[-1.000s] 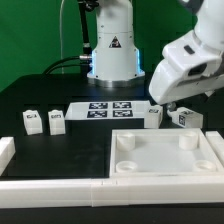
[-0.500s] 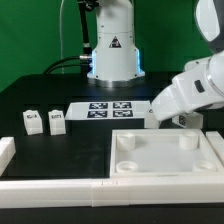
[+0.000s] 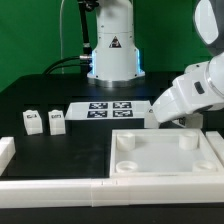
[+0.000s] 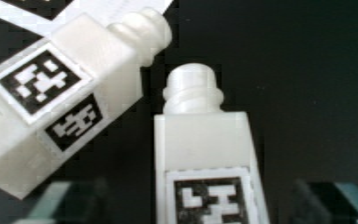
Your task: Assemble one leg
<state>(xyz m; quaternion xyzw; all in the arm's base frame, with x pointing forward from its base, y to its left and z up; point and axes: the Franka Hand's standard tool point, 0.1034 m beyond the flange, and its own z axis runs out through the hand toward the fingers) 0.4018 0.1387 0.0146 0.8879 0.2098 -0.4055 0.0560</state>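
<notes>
Beyond the white tray (image 3: 160,165), the gripper (image 4: 202,205) hangs open astride one leg (image 4: 202,150); closing, a finger may knock the neighbouring leg (image 4: 69,90)

the black table (image 3: 75,145) carries the marker board (image 3: 110,108) at its middle. in the exterior view two legs (image 3: 33,122) (image 3: 56,122) stand at the board's eight o'clock, and the white tray part (image 3: 158,156) lies at five o'clock. in the wrist view two more legs (image 4: 51,90) (image 4: 206,150) lie just beside each other.

Small white plastic leg blocks (image 3: 33,122) sit at the exterior view's left, flat white marker board (image 3: 110,108) right of them. Big white square plastic tray (image 3: 160,156) lies nearer.
</notes>
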